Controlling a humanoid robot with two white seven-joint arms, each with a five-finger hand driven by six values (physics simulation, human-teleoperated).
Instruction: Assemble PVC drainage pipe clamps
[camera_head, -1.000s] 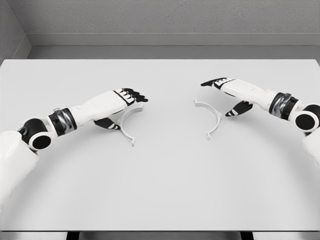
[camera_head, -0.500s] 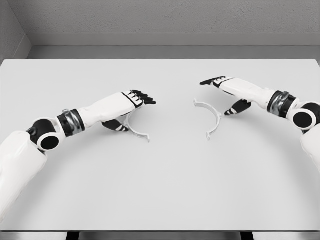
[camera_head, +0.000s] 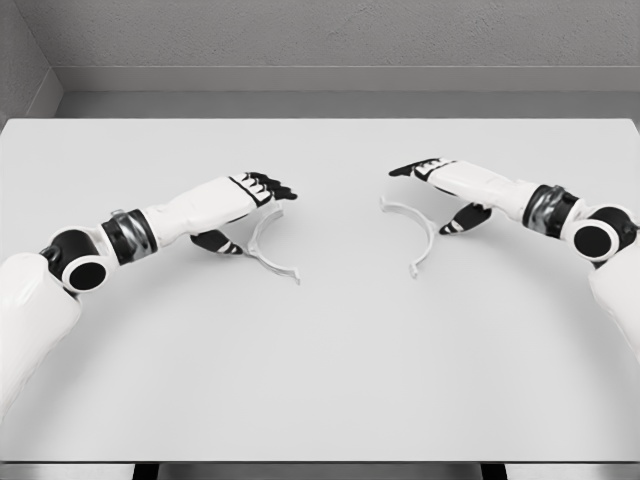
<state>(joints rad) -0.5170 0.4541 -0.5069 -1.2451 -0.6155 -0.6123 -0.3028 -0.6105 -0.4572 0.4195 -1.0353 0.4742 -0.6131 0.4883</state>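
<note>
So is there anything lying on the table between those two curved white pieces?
No. In the head view the stretch of table between the left clamp half and the right clamp half is bare.

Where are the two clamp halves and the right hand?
Left clamp half (camera_head: 266, 256): head view, on the curved white band.
Right clamp half (camera_head: 427, 232): head view, on the arc's outer bend.
Right hand (camera_head: 455, 182): head view, on the white back.
</note>
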